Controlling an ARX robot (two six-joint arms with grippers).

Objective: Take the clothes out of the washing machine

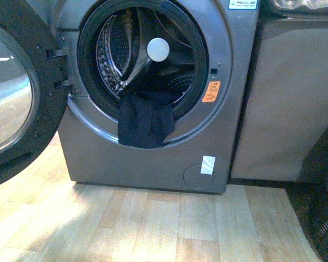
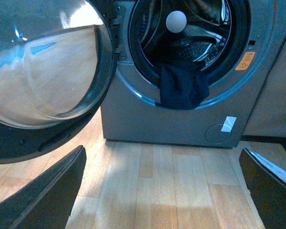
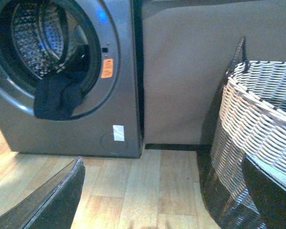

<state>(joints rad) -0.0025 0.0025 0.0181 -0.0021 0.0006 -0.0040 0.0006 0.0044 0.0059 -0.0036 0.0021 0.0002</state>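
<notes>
Dark navy-blue fabric clothes (image 1: 146, 123) are draped out over the front of the grey metallic washing machine (image 1: 153, 164); the left gripper (image 2: 162, 157) and right gripper (image 3: 163, 164) are spread wide, empty.

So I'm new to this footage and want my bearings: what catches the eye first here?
A dark navy garment hangs limp over the lower rim of the open washing machine, half spilling out. Its round door stands swung wide at the left. To the machine's right, a woven grey-white basket stands on the wooden floor.
</notes>
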